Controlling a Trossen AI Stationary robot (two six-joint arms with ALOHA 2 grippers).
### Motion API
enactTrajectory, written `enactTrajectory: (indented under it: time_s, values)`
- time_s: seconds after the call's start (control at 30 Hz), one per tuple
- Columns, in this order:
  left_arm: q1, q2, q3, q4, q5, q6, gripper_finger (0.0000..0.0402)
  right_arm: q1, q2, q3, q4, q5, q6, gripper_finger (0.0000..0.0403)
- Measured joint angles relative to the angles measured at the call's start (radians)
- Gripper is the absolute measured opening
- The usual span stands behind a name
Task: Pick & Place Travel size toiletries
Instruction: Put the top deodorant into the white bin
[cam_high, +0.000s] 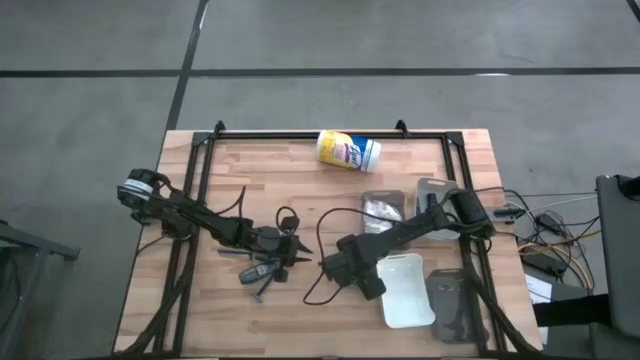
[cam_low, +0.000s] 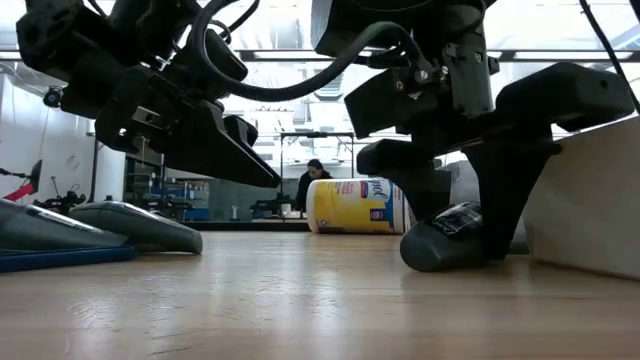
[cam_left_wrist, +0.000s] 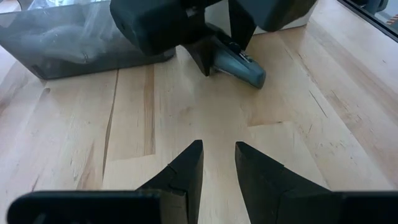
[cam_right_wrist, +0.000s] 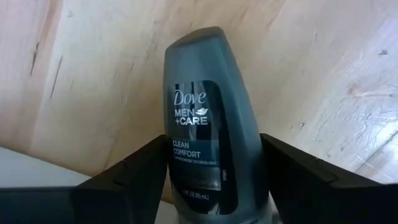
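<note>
A dark grey oblong tube with a pale "Dove Men+Care" label (cam_right_wrist: 211, 124) sits between the fingers of my right gripper (cam_right_wrist: 214, 180), which is closing on it near the table's middle (cam_high: 335, 268). The low view shows the same tube (cam_low: 450, 235), and so does the left wrist view (cam_left_wrist: 242, 65). My left gripper (cam_left_wrist: 219, 165) is open and holds nothing; it hovers over bare wood (cam_high: 295, 248), facing the right gripper. More dark tubes and sticks (cam_high: 258, 272) lie flat on the table just near of the left gripper. Two of them show as grey oblongs (cam_low: 130, 225) in the low view. My right gripper has the grey tube between its two fingers, one on each long side of the labelled end (cam_right_wrist: 199, 186). The fingers point almost straight down and lie along the tube. The tube juts out past the fingertips, tilted, with its rounded end (cam_left_wrist: 256, 76) down at the tabletop.
A yellow-and-white canister (cam_high: 348, 150) lies on its side near the far edge. Clear and white rectangular trays (cam_high: 405, 290) (cam_high: 383, 208) stand at the right, close behind the right gripper; one tray wall (cam_left_wrist: 74, 43) shows past the left gripper. Cables loop over the wood (cam_high: 320, 290).
</note>
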Motion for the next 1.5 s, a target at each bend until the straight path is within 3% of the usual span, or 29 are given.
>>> enactTrajectory:
  time_s: [0.2, 0.4, 0.97, 1.5]
  values:
    - [0.0, 0.0, 0.0, -0.003, 0.0, 0.0, 0.0099, 0.0, -0.015, 0.0, -0.007, 0.0, -0.011, 0.0204]
    - [0.0, 0.0, 0.0, -0.003, 0.0, 0.0, 0.0099, 0.0, -0.073, 0.0, -0.01, -0.001, -0.04, 0.0211]
    - [-0.001, 0.0, 0.0, -0.021, 0.0, -0.009, 0.0099, 0.003, -0.406, -0.017, 0.019, -0.001, 0.118, 0.0209]
    - [-0.001, 0.0, 0.0, -0.026, 0.001, -0.012, 0.0099, 0.071, -0.646, -0.371, 0.158, -0.006, 0.451, 0.021]
